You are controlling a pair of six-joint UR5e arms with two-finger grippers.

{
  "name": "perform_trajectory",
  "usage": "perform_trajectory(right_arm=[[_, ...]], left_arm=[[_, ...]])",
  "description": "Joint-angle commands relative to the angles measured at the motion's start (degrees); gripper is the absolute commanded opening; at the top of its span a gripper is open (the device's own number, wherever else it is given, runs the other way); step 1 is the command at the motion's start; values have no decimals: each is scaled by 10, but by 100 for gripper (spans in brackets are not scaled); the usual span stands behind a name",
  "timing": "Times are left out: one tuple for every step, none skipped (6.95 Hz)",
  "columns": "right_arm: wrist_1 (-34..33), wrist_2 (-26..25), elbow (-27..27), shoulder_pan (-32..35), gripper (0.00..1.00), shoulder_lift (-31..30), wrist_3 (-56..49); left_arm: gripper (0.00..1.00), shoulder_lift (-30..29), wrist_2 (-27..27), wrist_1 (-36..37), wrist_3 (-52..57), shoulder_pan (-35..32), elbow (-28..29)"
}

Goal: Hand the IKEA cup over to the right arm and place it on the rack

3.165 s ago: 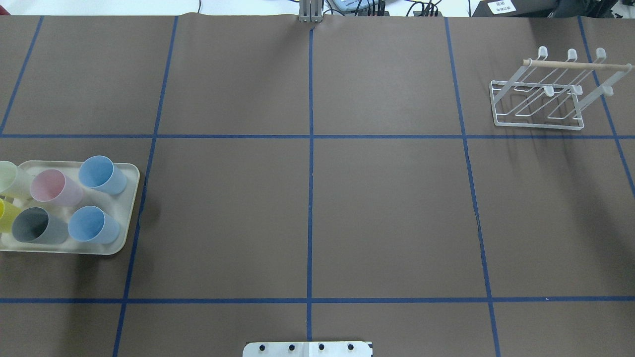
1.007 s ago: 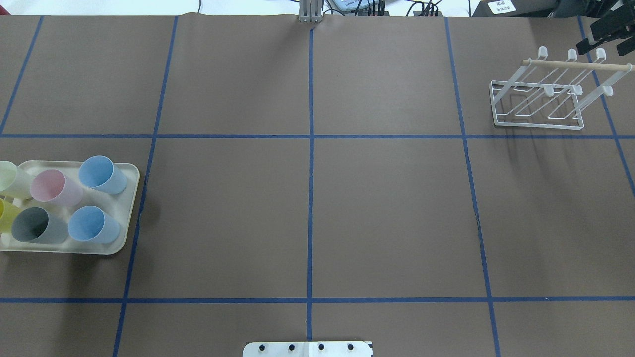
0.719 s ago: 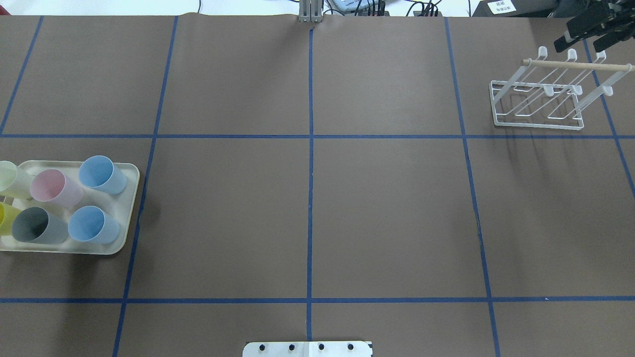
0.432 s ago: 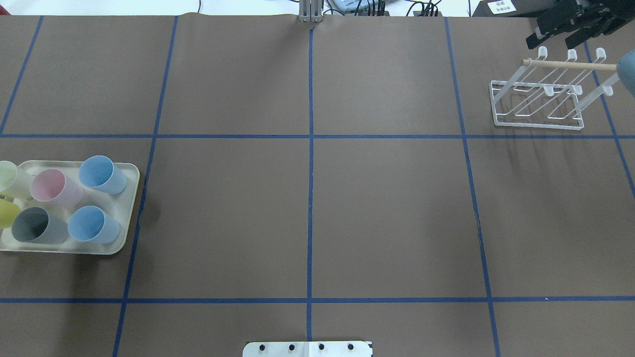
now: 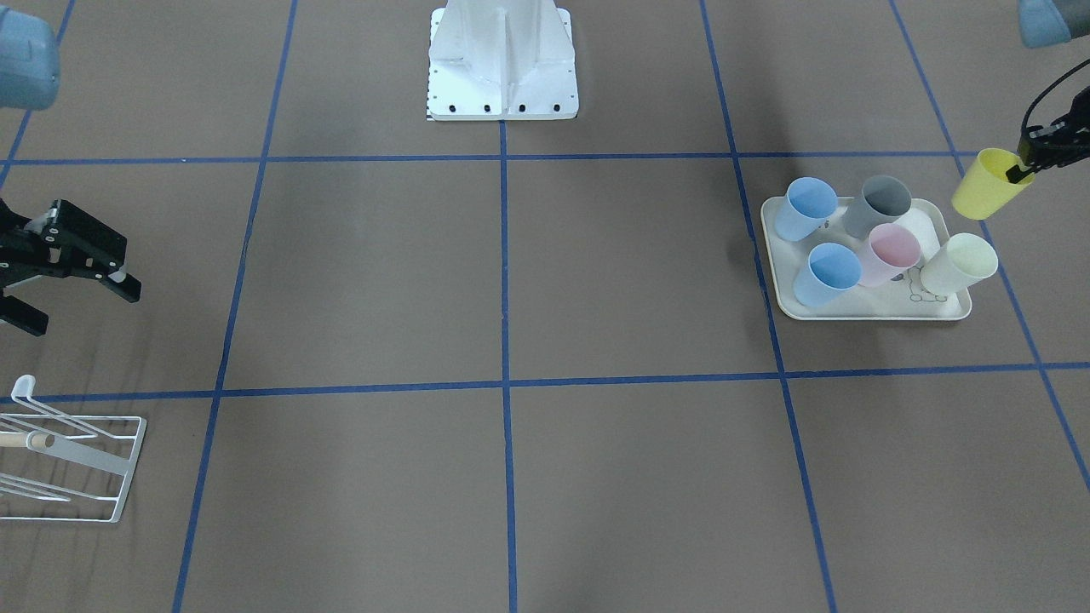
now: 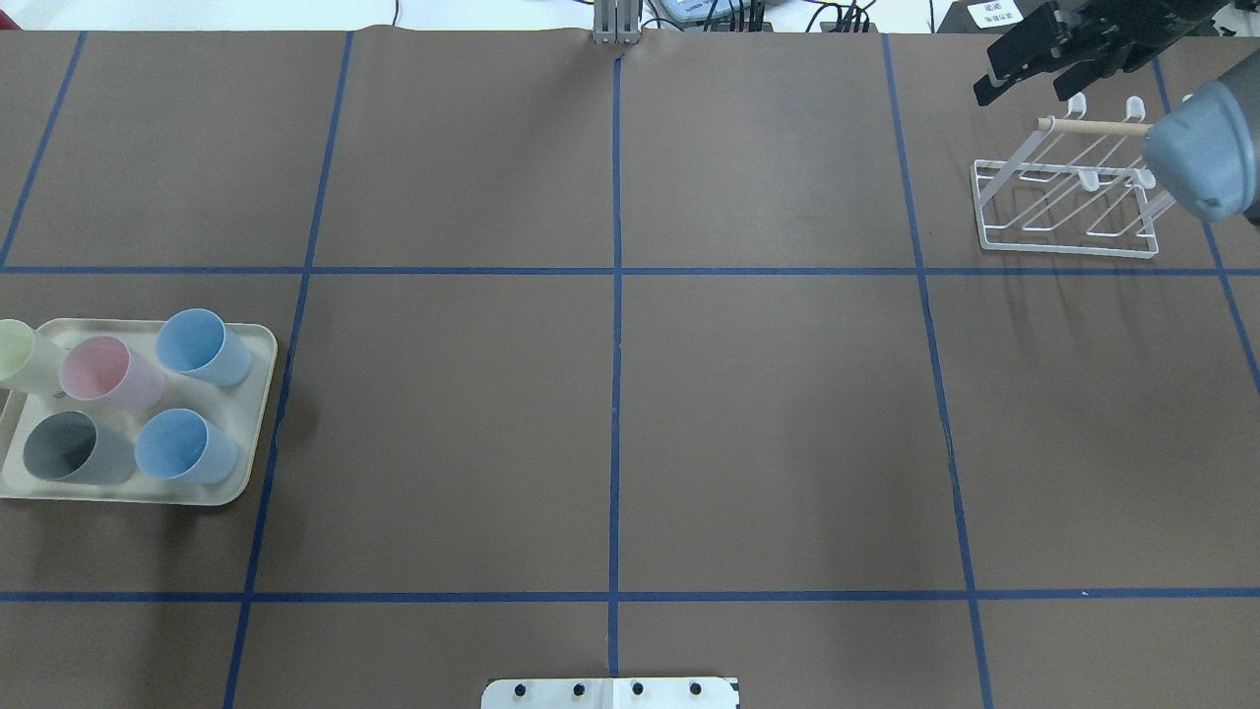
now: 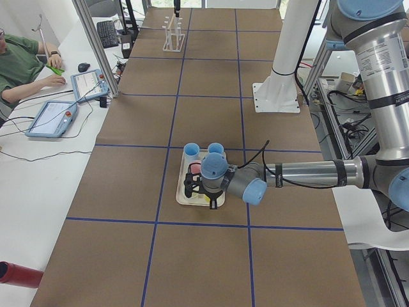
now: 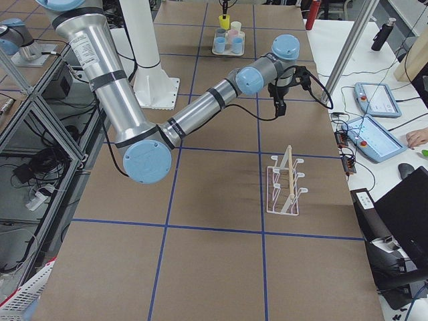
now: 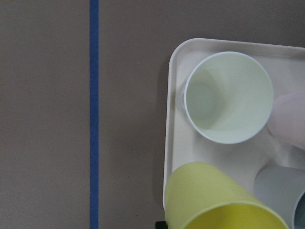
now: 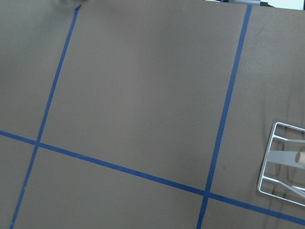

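Left claw is clamped on the yellow cup at the rim, one finger inside the mouth. The cup hangs tilted by the tray's outer corner on the robot's left end of the bench. In the left wrist view you see the cup overlapping the tray edge, with the pale green cup upright just beyond it.

Five cups stand on the tray: two blue, grey, pink, pale green. None of them touches the yellow cup in the front view.

Right claw is spread wide and holds nothing. It sits near the rack at the bench's other end, not touching it. In the overhead view you have the claw by the rack's upturned prong tips, and the arm's grey joint covers the rack's right end and part of the dowel.

The rack carries no cup. Right wrist view: bare bench with blue tape lines and a rack corner at the edge.
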Motion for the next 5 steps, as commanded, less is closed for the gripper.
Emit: perform_trajectory(right_arm=[[0, -46, -4, -38, 100, 23, 42], [1, -46, -6, -40, 100, 23, 49], [15, -46, -14, -40, 100, 24, 50], [63, -46, -39, -43, 100, 24, 82], [129, -46, -67, -47, 100, 24, 135]], left_arm=[[0, -7, 27, 144, 63, -63, -84], [0, -57, 55, 251, 64, -76, -119], [0, -146, 56, 359, 65, -79, -121], [0, -222, 60, 426, 62, -79, -113], [0, -261, 53, 440, 29, -78, -106]])
